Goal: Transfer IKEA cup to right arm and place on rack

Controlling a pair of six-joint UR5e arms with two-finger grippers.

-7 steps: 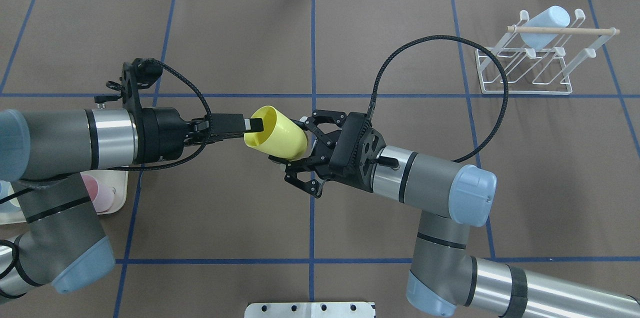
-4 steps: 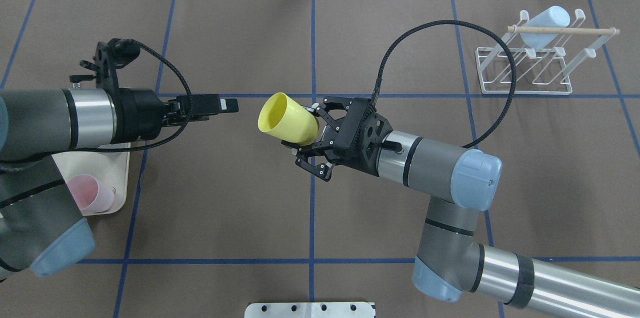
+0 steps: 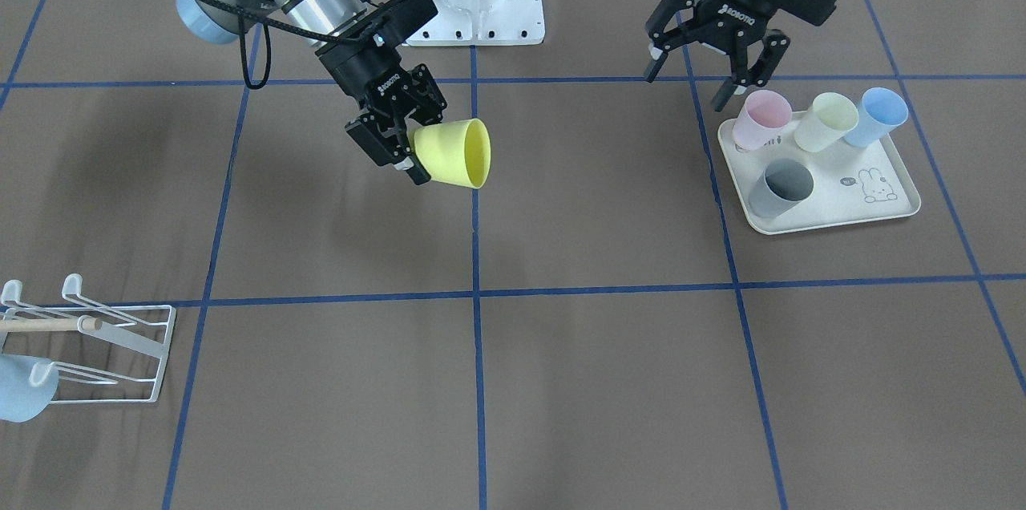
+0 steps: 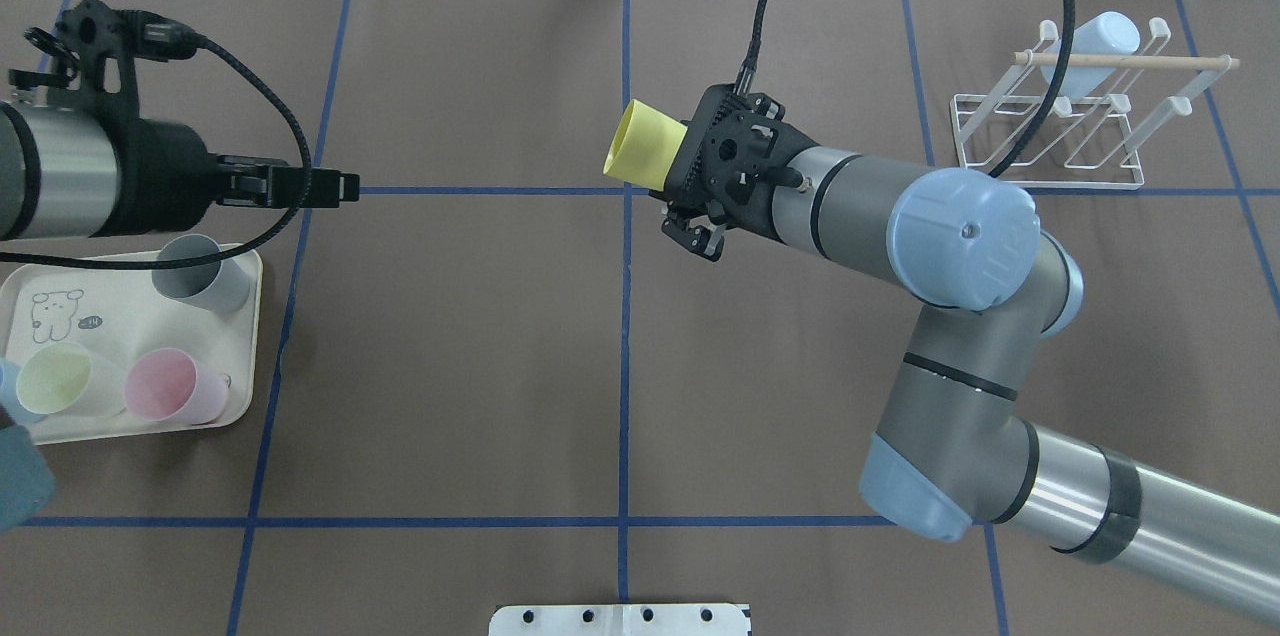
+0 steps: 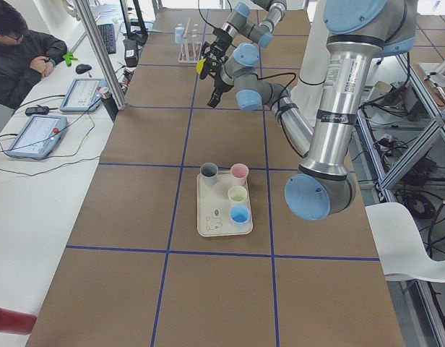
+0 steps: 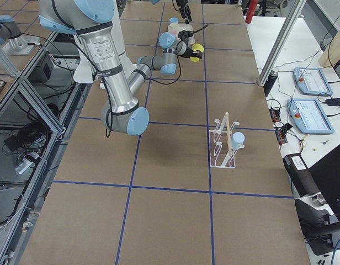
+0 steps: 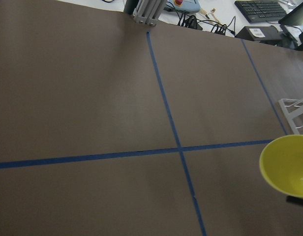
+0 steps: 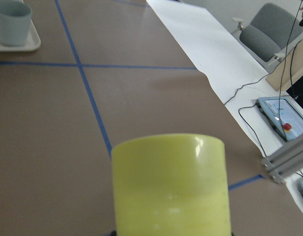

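The IKEA cup (image 4: 640, 144) is yellow and hangs on its side above the table's middle, mouth toward the left arm. My right gripper (image 4: 676, 174) is shut on its base; from across the table the cup (image 3: 454, 153) juts out of the right gripper (image 3: 414, 151). It is large in the right wrist view (image 8: 168, 182) and shows at the edge of the left wrist view (image 7: 287, 164). The left gripper (image 3: 689, 89) is open and holds nothing, high above the table beside the tray. The white wire rack (image 4: 1050, 178) stands at the far right.
A light blue cup (image 4: 1095, 41) hangs on the rack under its wooden rod (image 4: 1130, 62). The cream tray (image 4: 245, 336) at the left holds a grey cup (image 3: 779, 188), a pink cup (image 3: 761, 119), a pale yellow one and a blue one. A person sits at the side desk (image 5: 24, 54).
The left gripper let go of the yellow cup's rim and drew back left toward the tray. The right arm, still gripping the cup, swung it farther from the robot and rightward.
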